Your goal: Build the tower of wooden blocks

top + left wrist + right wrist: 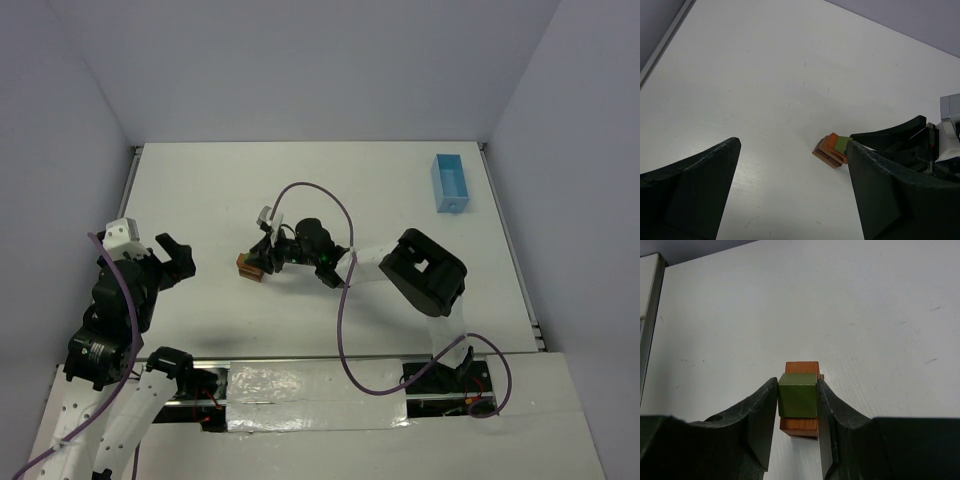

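Tower (250, 266) sits mid-bench (330, 190), slightly toward left edge. My right gripper (264, 254) clenched on green block (798, 394), directly over orange top block (801, 368); contact unclear. Left gripper (165, 258) released wide, well apart near left edge. Right arm nearer.

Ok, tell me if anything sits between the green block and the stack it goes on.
Nothing visible does. The right gripper holds the green block directly over the orange block atop the stack; whether they touch is unclear.
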Tool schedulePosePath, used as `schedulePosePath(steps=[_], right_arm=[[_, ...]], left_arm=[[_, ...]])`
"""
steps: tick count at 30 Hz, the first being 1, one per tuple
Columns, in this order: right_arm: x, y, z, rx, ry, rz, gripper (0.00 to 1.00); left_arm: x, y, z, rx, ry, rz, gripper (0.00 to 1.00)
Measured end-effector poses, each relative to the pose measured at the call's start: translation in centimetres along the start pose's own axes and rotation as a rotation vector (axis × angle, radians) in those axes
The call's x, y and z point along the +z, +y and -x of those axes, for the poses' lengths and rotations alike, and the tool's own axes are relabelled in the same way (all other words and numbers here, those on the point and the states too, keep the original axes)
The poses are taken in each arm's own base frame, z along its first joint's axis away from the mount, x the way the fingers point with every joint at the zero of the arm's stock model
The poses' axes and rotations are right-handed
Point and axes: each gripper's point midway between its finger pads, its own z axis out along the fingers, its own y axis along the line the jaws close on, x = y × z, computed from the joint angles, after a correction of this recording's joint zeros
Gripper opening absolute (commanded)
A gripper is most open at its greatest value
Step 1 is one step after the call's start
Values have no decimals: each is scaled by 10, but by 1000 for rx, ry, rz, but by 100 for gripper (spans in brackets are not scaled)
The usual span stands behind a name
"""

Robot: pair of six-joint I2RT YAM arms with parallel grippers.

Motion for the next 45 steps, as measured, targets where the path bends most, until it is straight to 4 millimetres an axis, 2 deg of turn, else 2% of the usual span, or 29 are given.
schedulePosePath(steps=[18, 19, 25, 30, 38, 39, 42, 44, 45], right_arm=[[3, -1, 0, 10, -2, -1, 38], [3, -1, 0, 12, -2, -1, 44], [3, -1, 0, 18, -3, 0, 54], [3, -1, 0, 20, -3, 0, 56], [0, 1, 0, 22, 1, -2, 86], [-4, 2, 0, 23, 3, -2, 100], [-24, 8, 12, 19, 1, -22, 100], [-44, 12, 38, 11, -29, -60, 100], [-55, 13, 58, 2, -59, -82, 100]], left_arm=[[0, 0, 0, 1, 1, -2, 100], [0, 0, 0, 1, 1, -2, 99], [1, -1, -1, 3, 7, -6, 99], [1, -1, -1, 3, 7, -6, 99], [2, -1, -2, 5, 12, -3, 99], [2, -1, -2, 5, 12, -3, 99], [3, -1, -3, 7, 16, 1, 99], [5, 1, -3, 9, 19, 15, 100], [6, 2, -3, 9, 20, 25, 100]])
